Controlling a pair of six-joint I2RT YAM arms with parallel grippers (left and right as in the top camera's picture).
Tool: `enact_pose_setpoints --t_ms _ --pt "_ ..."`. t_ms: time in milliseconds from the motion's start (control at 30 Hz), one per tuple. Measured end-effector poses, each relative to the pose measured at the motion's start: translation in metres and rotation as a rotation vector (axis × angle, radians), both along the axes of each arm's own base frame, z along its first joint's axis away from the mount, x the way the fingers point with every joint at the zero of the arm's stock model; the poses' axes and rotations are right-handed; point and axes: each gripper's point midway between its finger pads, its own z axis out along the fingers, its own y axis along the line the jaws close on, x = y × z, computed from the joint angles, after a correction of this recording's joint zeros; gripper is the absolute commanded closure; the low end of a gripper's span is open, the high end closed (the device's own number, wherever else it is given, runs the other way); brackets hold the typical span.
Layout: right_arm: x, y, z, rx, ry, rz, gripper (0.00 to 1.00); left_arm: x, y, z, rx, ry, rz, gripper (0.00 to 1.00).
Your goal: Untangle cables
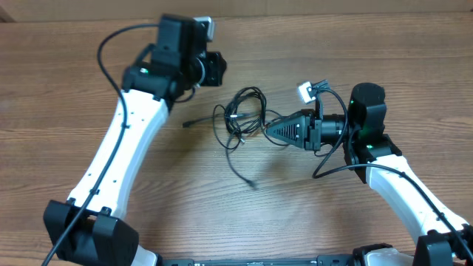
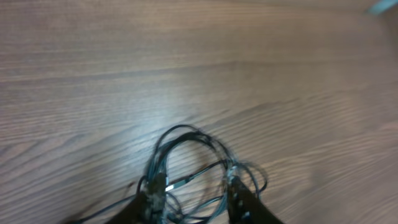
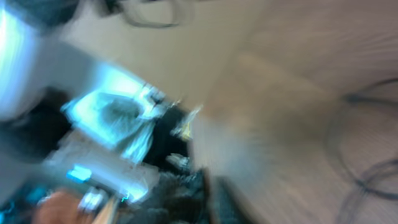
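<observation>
Cables (image 2: 231,169) ahead of parted left gripper (image 2: 193,190) in wrist view; right gripper (image 1: 268,130) state unclear overhead

Overhead: you look straight down from high on the table (image 1: 355,44), cables (image 1: 240,118) central. Left wrist: well above the boards, angled across the table. Right wrist: blurred; facing unclear. Overhead and left wrist share the cables (image 2: 186,162).

Table (image 1: 384,52): brown wood, grain running left to right.
Glare (image 2: 143,124): pale sheen on the boards, left wrist view.
Blurred shapes (image 3: 118,118): bluish-white, left side, unidentifiable.
</observation>
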Motion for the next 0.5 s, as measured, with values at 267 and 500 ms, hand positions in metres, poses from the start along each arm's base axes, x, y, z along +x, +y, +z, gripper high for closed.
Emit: enact_pose_setpoints --t_ms 267,500 --pt "0.05 -0.048 -0.097 -0.373 0.308 -0.526 0.48 -0.028 0.004 -0.017 -0.015 0.151 -0.029 0.43" --pt "0.05 -0.089 -0.138 -0.635 0.31 -0.685 0.46 -0.04 -0.011 -0.052 -0.001 0.192 -0.069 0.37"
